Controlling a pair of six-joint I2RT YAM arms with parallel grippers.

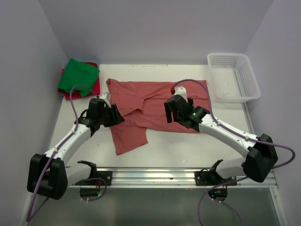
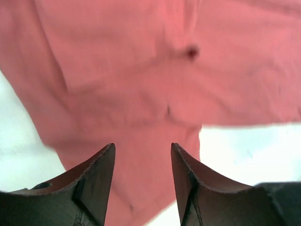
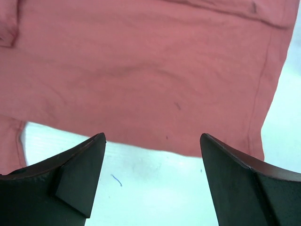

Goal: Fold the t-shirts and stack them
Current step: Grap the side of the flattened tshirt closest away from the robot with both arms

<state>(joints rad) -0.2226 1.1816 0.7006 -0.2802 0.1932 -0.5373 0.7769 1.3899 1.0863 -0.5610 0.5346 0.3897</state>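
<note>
Cloth of faded brick-red, the large tee [image 1: 150,96] is lying rumpled and partly folded mid-tabletop [image 1: 188,150]. Its long axis is running left to right, with one flap trailing toward the near edge. At the far left corner, the green tee [image 1: 77,75] is sitting on the red-pink tee [image 1: 93,88]. The left claw [image 2: 141,147] and right claw [image 3: 150,136] are hovering over the large tee, jaws apart and gripping nothing.

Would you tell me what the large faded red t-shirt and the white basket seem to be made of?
The faded red t-shirt looks like soft, matte knit cloth, possibly cotton: it lies limp, with creases and stitched hems. The white basket looks like rigid moulded plastic, slightly glossy, given its even mesh walls and smooth rim.
</note>
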